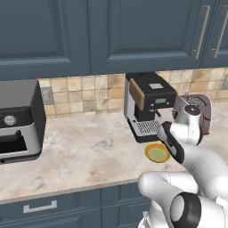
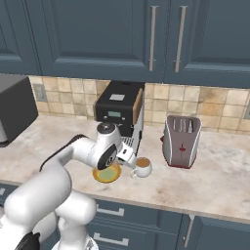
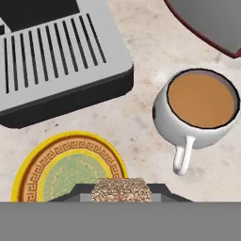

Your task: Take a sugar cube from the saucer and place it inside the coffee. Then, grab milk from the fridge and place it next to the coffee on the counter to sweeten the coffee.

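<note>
My gripper (image 3: 120, 194) is shut on the sugar cube (image 3: 120, 187), a small pale speckled block between the dark fingertips. It hangs over the right rim of the yellow saucer (image 3: 70, 162), whose greenish centre lies bare. The coffee (image 3: 200, 106), a white cup of brown liquid with its handle towards me, stands on the counter (image 3: 141, 122) to the right of the saucer in the hand view. From the right base view the saucer (image 2: 107, 174) and coffee (image 2: 142, 167) sit side by side under my hand. In the left base view the saucer (image 1: 156, 153) peeks out beside my wrist.
A black and silver coffee machine (image 2: 119, 110) stands just behind the saucer, its drip tray (image 3: 56, 56) close by. A red and silver toaster (image 2: 181, 140) is right of the cup. A toaster oven (image 1: 18, 120) sits far left. Bare counter (image 1: 89, 151) lies between.
</note>
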